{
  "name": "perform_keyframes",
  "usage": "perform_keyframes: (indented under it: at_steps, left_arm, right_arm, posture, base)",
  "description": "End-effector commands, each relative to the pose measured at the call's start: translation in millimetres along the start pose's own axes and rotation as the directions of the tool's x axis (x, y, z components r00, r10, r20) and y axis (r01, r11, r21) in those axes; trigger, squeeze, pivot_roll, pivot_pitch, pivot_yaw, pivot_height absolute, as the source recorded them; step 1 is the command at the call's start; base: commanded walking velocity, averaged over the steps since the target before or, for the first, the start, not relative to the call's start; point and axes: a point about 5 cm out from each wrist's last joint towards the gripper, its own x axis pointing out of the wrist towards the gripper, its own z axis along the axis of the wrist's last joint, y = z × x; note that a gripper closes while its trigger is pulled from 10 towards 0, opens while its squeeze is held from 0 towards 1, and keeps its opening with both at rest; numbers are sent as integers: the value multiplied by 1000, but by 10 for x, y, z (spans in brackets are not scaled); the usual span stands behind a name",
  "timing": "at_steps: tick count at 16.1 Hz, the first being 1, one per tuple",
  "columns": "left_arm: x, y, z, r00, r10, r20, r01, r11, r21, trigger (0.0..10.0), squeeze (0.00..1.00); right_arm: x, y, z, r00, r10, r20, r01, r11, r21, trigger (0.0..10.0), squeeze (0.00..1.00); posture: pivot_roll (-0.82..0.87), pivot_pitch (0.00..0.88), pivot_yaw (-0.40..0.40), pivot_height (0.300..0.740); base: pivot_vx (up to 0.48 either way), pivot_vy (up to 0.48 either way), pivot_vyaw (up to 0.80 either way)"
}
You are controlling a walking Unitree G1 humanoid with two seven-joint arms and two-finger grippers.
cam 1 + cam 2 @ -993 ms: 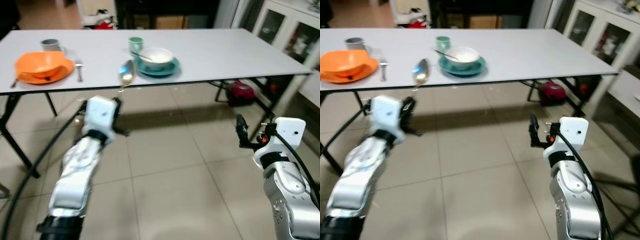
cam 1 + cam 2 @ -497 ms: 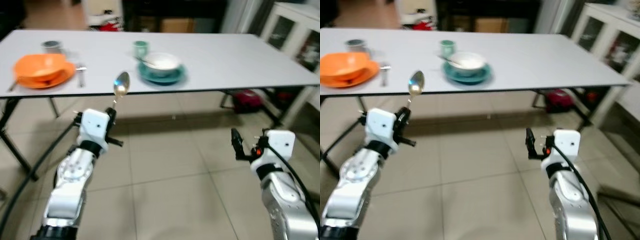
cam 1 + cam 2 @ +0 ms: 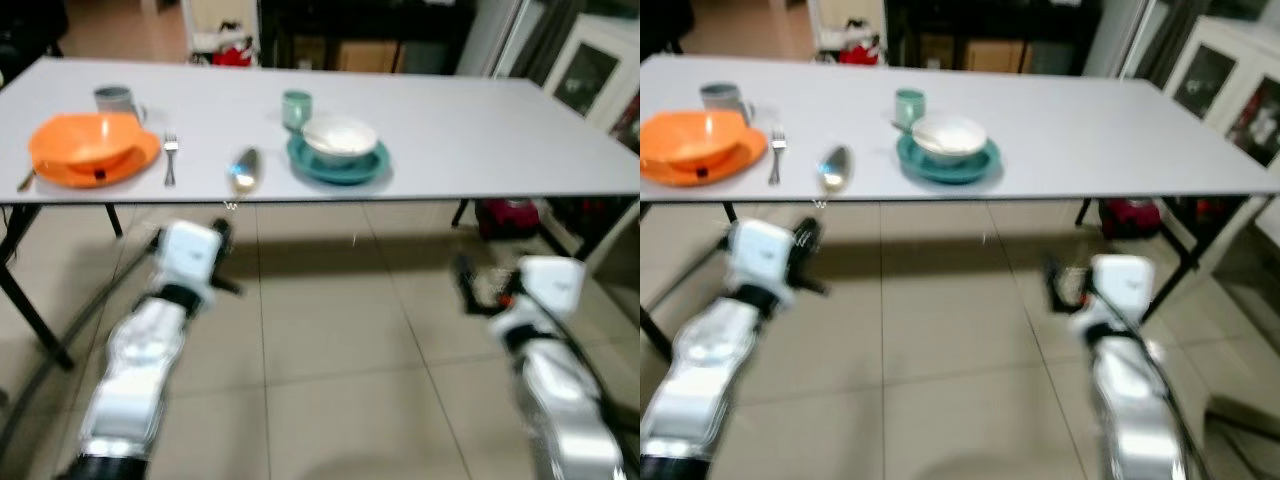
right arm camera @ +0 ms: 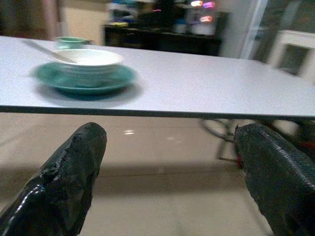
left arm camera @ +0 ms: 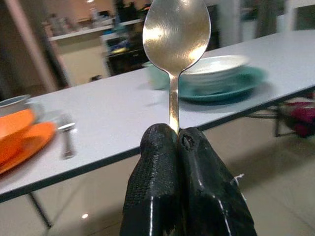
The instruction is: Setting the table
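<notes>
The left pincer [image 5: 177, 147] has its two black fingers pressed together on the handle of a metal spoon [image 5: 175, 37], which stands upright with its bowl above the fingertips. Seen from the head, this pincer [image 3: 222, 235] hangs in front of the near edge of the surface [image 3: 480, 120], at or just above its level, and the spoon's bowl [image 3: 244, 170] lines up with the gap between the two place settings.

The right pincer [image 4: 167, 162] is spread wide and holds nothing; it points forward from in front of the edge, well apart from the dishes.

On the surface, to the left, sits an orange plate [image 3: 95, 150] with a fork [image 3: 169, 158] just beside it and a grey mug [image 3: 116, 98] behind. Nearer the middle stands a teal plate [image 3: 338, 163] carrying a white bowl [image 3: 341, 137], with a utensil handle resting in the bowl and a small green cup [image 3: 296, 105] behind it.

Judgement: the step in hand is carrying the spoon to a setting. The head views are blurred, so the robot is probably moving. To do this well, the pincer should stay clear of the surface edge while going forward, keep its grip firm on the thin handle, and lay the spoon flat beside a plate without knocking the fork or cup.
</notes>
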Motion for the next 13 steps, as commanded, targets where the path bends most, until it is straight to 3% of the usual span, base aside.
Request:
perform_keyframes:
  at_steps: [1, 7, 10, 13]
  left_arm:
    - [47, -81, 59, 999, -29, 26, 29, 1000, -5, 10000, 0]
    - [57, -64, 73, 999, -22, 33, 23, 1000, -12, 10000, 0]
    - [64, -66, 78, 999, -23, 34, 24, 1000, -11, 10000, 0]
    - [73, -60, 86, 999, -28, 37, 28, 1000, -9, 10000, 0]
  right_arm:
    - [-34, -115, 21, 999, -32, 6, 32, 999, -8, 10000, 0]
    - [-41, -67, 33, 1000, -5, 14, 5, 1000, 20, 10000, 0]
    - [-53, -50, 35, 1000, 18, 13, -18, 1000, -10, 10000, 0]
    - [-59, -68, 38, 1000, -2, 19, 2, 999, 33, 10000, 0]
  posture:
    - [54, 0, -61, 740]
    - [55, 0, -61, 740]
    - [55, 0, -60, 740]
    - [54, 0, -57, 740]
  base:
    - [311, 0, 0]
    - [317, 0, 0]
    - [317, 0, 0]
    - [320, 0, 0]
